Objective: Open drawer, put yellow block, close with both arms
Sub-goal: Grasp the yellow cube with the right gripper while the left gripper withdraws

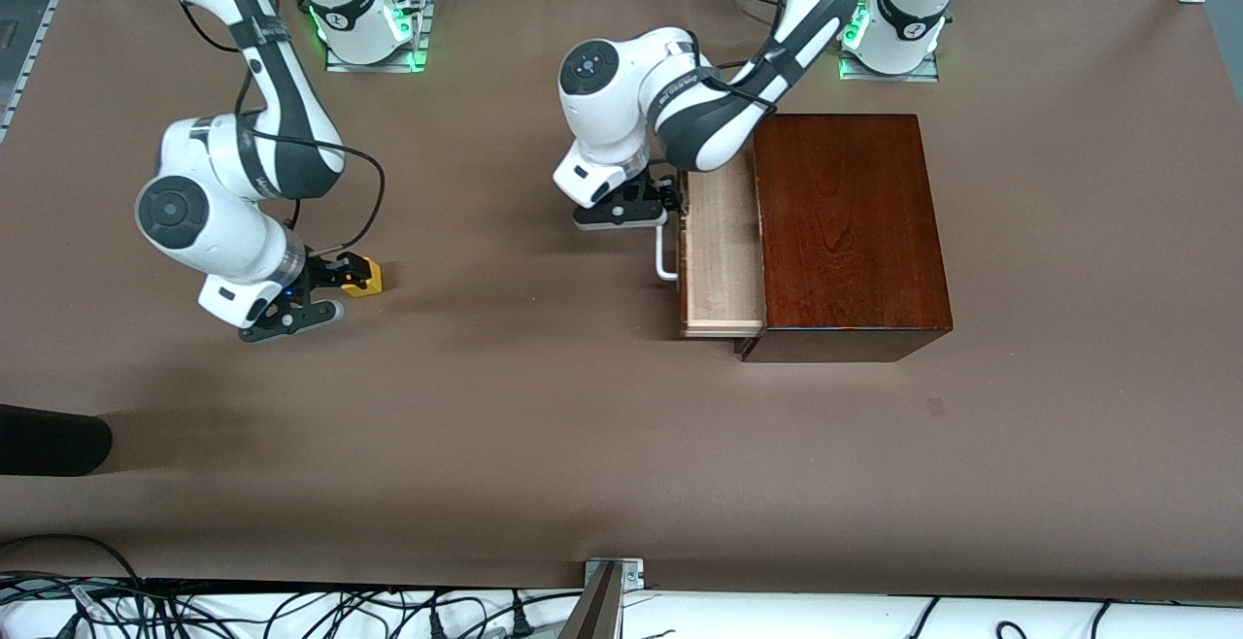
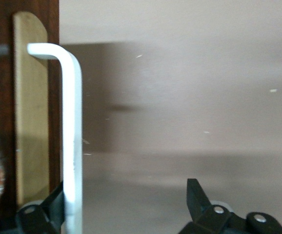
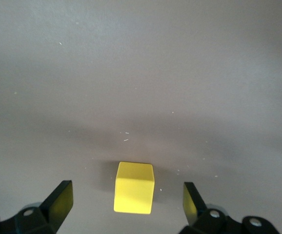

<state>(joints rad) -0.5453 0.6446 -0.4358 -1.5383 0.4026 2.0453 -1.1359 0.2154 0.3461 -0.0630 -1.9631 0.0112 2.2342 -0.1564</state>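
Yellow block (image 1: 365, 277) sits on the brown tabletop (image 1: 544, 425) toward the right arm's end, with the right claw (image 1: 316, 294) still well above it, fingers spread without touching. Toward the left arm's end, the drawer (image 1: 719, 251) stands partly pulled out of the reddish-brown box (image 1: 850, 231); the left claw (image 1: 670, 200) is spread around its white handle (image 1: 664, 260).

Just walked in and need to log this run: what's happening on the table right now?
The drawer of the wooden box is partly pulled out. The left gripper is at its white handle, jaws open, with one finger beside the handle. Toward the right arm's end of the table, the right gripper is still well above the yellow block, jaws open, not yet closed. The block sits on the table.
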